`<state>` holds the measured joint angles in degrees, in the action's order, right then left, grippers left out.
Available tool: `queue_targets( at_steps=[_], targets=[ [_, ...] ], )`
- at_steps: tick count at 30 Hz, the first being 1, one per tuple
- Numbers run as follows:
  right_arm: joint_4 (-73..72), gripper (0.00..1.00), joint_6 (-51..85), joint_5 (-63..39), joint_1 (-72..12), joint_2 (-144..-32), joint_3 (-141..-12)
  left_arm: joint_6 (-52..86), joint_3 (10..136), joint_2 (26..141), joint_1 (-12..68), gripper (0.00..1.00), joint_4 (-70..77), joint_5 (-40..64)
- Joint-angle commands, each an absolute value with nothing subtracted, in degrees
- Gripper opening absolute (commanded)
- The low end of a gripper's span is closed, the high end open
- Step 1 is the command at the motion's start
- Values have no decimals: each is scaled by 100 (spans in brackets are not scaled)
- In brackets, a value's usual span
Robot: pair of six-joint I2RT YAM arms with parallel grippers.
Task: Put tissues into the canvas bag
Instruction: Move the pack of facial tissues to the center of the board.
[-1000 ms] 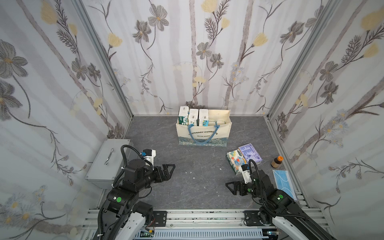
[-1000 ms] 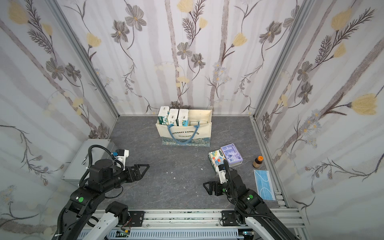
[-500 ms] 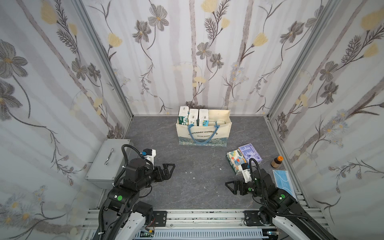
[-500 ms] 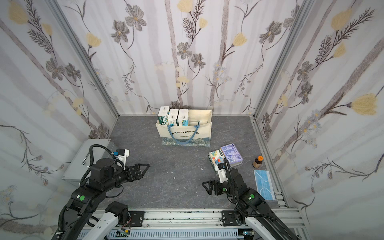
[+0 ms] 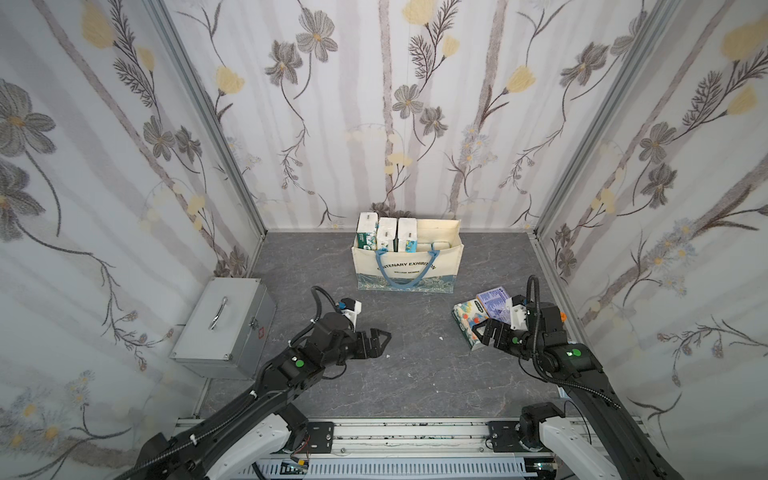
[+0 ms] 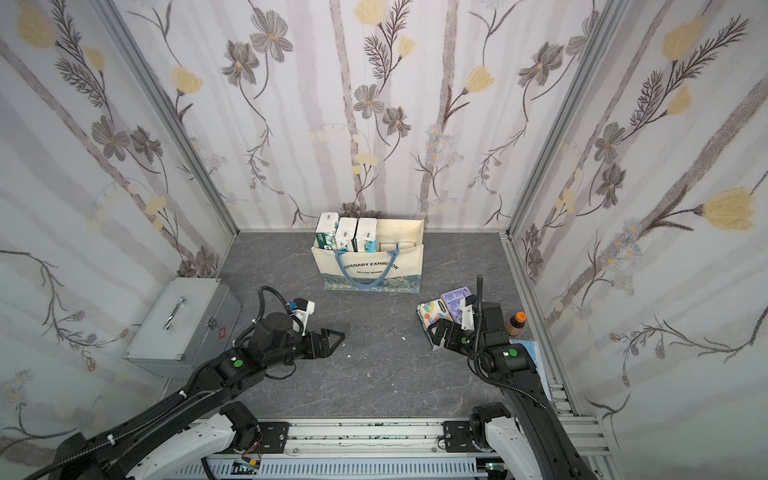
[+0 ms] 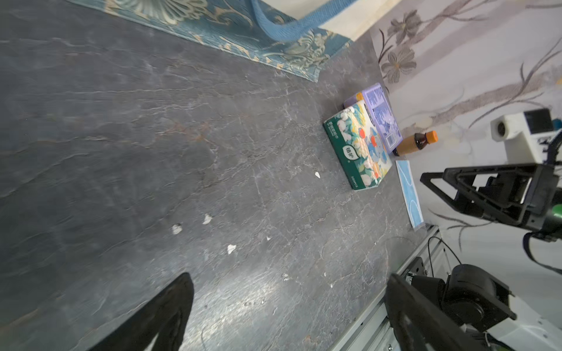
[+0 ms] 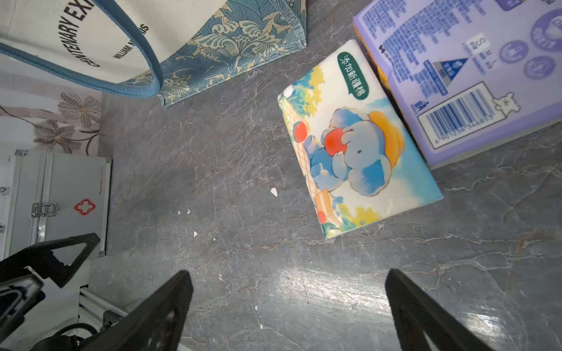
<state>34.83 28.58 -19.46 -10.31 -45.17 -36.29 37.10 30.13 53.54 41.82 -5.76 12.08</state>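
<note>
Mostly done, we judge. The canvas bag (image 5: 407,268) stands upright at the back wall with its mouth open. Three tissue packs (image 5: 386,235) stand on end in its left part. More pale packs seem to lie lower in the right part, but we can't count them from the top views.

Left to go are two packs on the surface to the right of the bag: the elephant tissue pack (image 8: 355,142) and the lavender tissue pack (image 8: 456,76). They lie flat, touching side by side.

Right claw (image 8: 289,273) is spread wide and empty, hovering near the elephant pack's end without touching it. Left claw (image 5: 380,338) is also spread and empty, over bare surface (image 5: 415,374).

Room: open grey surface between claws and bag, so an easy run to the mouth. It's tight on the right, where the wall, small brown bottle (image 6: 516,324) and blue mask packet (image 7: 410,194) sit just beside the packs. Metal case (image 5: 224,324) is well apart on the left.
</note>
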Motion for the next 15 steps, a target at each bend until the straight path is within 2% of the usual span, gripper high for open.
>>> queue_targets(
  at_steps=[1,6,10,15],
  targets=[
    [3244,99,2562,-2241,-934,-4800,-3762,3345,3168,6300,4503,100,969,621],
    [2626,99,2686,-2209,-880,-5594,-3806,3199,3232,7750,4622,100,1906,640],
    [2367,99,2630,-2057,-875,-6229,-3884,2747,3584,7967,4853,100,1444,403],
    [2100,99,2627,-2053,-878,-6830,-4020,2494,3570,8110,4967,100,1584,193]
  ],
)
